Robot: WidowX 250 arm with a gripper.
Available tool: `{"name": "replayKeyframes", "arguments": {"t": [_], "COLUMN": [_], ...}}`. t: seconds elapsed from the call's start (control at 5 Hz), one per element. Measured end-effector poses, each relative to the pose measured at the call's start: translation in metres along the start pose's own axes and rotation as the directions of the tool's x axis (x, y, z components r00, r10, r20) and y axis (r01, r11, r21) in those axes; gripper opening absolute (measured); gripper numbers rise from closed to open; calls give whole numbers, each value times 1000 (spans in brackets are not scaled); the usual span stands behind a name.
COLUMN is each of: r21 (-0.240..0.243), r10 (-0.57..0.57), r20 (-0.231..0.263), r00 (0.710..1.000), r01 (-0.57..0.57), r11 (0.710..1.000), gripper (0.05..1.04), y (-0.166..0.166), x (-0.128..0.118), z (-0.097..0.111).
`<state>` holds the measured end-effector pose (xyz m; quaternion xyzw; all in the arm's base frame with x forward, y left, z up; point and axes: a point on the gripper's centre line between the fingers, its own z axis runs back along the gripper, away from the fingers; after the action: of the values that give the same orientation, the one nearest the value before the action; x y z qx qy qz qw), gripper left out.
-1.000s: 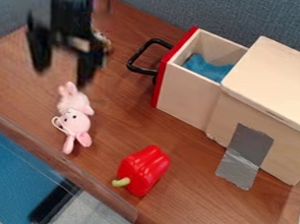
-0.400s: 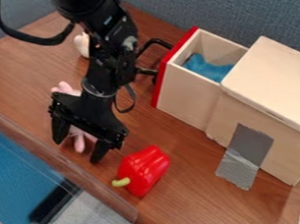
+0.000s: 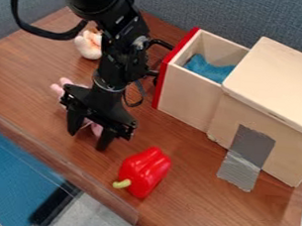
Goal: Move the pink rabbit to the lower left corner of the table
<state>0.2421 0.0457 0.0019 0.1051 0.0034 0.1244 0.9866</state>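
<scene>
Gripper [image 3: 86, 141]: it's hanging low over the pink rabbit [image 3: 96, 128], fingers standing apart; whether they're touching it, I can't tell.
Rabbit: it's lying on the table [image 3: 192, 208], partly hidden by the gripper.
Red pepper [image 3: 146, 169]: it's lying near the gripper.
Drawer [image 3: 190, 91]: it's standing open from the wooden box [image 3: 279, 79], holding blue cloth [image 3: 209, 69].

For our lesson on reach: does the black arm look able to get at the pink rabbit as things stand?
Probably yes: the tool hangs open over the rabbit, with pink showing between its fingers and no other object visibly in the way.
</scene>
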Motion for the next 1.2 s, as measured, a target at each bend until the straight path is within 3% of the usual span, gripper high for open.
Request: {"name": "replayKeyframes", "arguments": {"t": [0.2, 0.4, 0.6, 0.8, 1.2], "r21": [18, 13, -36, -80, -119], "r10": [8, 0, 9, 1, 94], "r20": [-3, -27, -77, -17, 22], "r00": [1000, 1000, 997, 1000, 995], "r01": [-7, 1, -12, -2, -91], "r11": [1000, 1000, 999, 997, 989], "gripper": [411, 189, 77, 58, 56], "y": [6, 15, 31, 41, 99], "x": [5, 2, -11, -3, 25], "z": [-3, -4, 6, 40, 72]}}
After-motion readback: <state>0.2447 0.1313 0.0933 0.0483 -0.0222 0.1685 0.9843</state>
